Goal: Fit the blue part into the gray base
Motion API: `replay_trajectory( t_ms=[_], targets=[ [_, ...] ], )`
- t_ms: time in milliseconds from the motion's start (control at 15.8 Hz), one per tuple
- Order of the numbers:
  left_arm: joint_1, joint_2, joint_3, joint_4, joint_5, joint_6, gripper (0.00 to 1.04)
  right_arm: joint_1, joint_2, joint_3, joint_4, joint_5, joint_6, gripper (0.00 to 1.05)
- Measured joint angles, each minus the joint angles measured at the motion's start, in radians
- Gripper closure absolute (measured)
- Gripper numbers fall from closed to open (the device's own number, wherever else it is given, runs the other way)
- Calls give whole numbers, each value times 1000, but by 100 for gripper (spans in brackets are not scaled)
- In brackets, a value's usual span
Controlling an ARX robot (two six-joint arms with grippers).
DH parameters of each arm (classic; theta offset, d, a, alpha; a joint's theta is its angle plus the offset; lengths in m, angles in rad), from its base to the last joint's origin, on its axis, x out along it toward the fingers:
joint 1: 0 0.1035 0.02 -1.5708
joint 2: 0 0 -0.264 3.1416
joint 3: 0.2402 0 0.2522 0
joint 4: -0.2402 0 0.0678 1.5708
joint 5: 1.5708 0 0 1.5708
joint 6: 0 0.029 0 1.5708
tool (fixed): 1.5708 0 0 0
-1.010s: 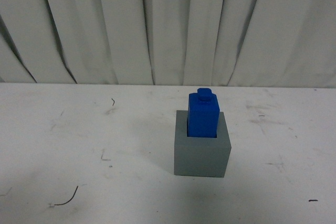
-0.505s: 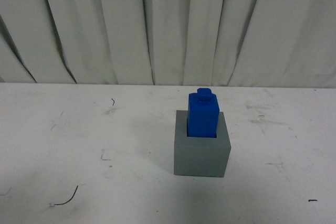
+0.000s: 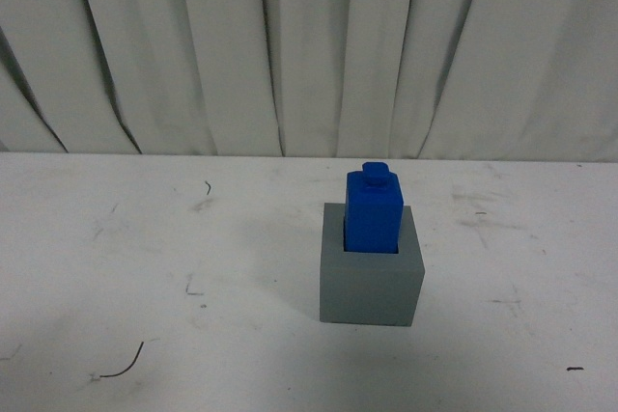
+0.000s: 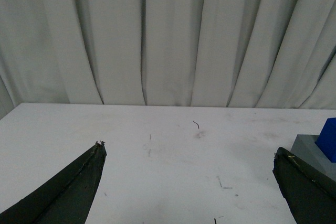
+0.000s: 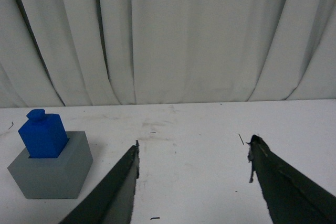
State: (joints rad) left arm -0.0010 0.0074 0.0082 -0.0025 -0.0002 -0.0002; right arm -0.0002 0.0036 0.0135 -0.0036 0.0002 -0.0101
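The blue part (image 3: 374,211) stands upright in the square recess of the gray base (image 3: 372,287), knob up, on the white table right of centre. Neither arm shows in the front view. In the right wrist view the blue part (image 5: 43,134) sits in the gray base (image 5: 50,169), off to one side of my open, empty right gripper (image 5: 194,148). In the left wrist view my left gripper (image 4: 189,150) is open and empty over bare table, with a corner of the gray base (image 4: 310,148) and blue part (image 4: 328,139) at the frame edge.
The white table (image 3: 145,258) is scuffed, with small dark marks and a thin dark thread (image 3: 124,366) near the front left. A white pleated curtain (image 3: 309,45) hangs behind the table's far edge.
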Motion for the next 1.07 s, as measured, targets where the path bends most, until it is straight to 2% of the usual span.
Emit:
replay_trajectory(
  t_ms=[63,126,189,252,1073],
  targets=[
    [0,0,0,0,0,0,7,0,0,0,0,0,0,34],
    [0,0,0,0,0,0,7,0,0,0,0,0,0,16],
    [0,0,0,0,0,0,7,0,0,0,0,0,2,4],
    [0,0,0,0,0,0,7,0,0,0,0,0,2,8],
    [0,0,0,0,0,0,7,0,0,0,0,0,2,6]
  ],
)
